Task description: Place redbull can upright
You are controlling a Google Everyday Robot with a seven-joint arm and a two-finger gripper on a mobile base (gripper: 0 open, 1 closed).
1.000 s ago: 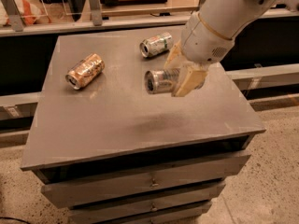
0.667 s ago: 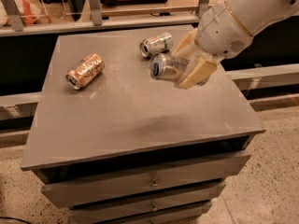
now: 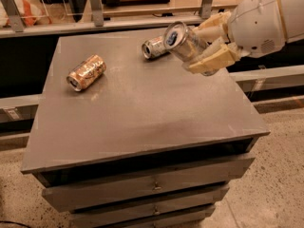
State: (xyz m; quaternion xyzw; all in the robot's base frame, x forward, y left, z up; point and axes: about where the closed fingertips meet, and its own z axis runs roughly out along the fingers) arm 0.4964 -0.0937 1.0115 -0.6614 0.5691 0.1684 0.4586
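The redbull can (image 3: 182, 41) is a slim silver can, held in the air above the right back part of the grey cabinet top (image 3: 142, 103). It is tilted, its top end pointing up and to the left toward the camera. My gripper (image 3: 206, 44) comes in from the right on a white arm and is shut on the can, with one cream finger behind it and one in front of it.
A stubby gold-orange can (image 3: 86, 72) lies on its side at the left of the top. A short silver can (image 3: 154, 47) lies on its side at the back, just left of the held can. A rail and shelf run behind the cabinet.
The gripper has lifted the redbull can higher and to the right, and turned it so its top end points more upward. The other two cans have not moved.
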